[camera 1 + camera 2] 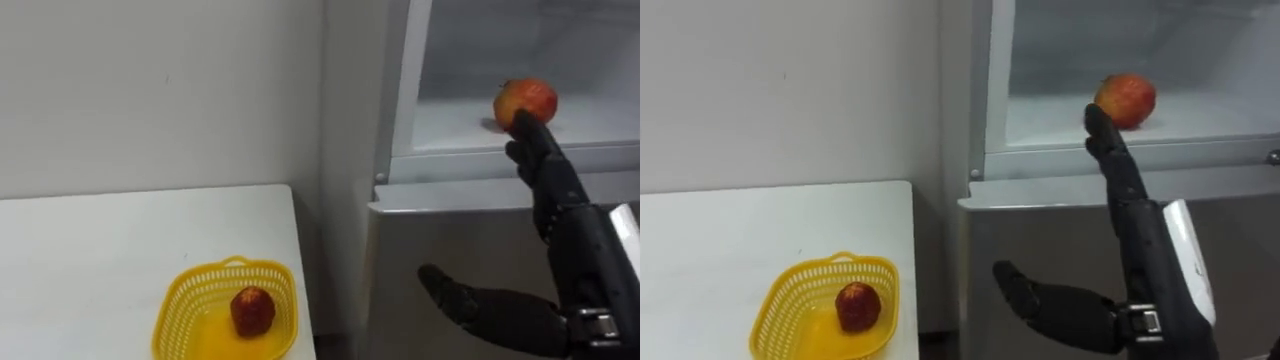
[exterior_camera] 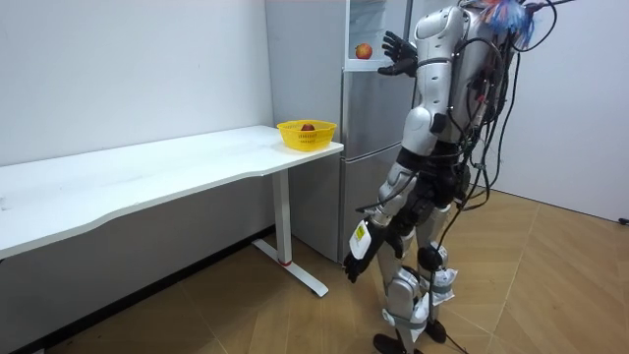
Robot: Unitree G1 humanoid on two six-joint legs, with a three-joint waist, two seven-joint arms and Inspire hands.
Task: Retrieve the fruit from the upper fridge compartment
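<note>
Right hand (image 1: 580, 240), fingers straight, is close to the apple (image 1: 525, 101) on the fridge shelf (image 1: 600, 122). In the room view, the left hand (image 2: 359, 261) hangs slack.

An apple (image 1: 526, 102) sits in the upper fridge (image 1: 470, 250) compartment, the right robot hand (image 1: 558, 195) just before it; left of the fridge, a table (image 1: 120, 250) carries a basket (image 1: 185, 285) holding a fruit (image 1: 253, 310).

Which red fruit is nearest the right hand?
The apple on the fridge shelf: the open right hand reaches up towards it. The other fruit lies in the yellow basket on the table.
</note>
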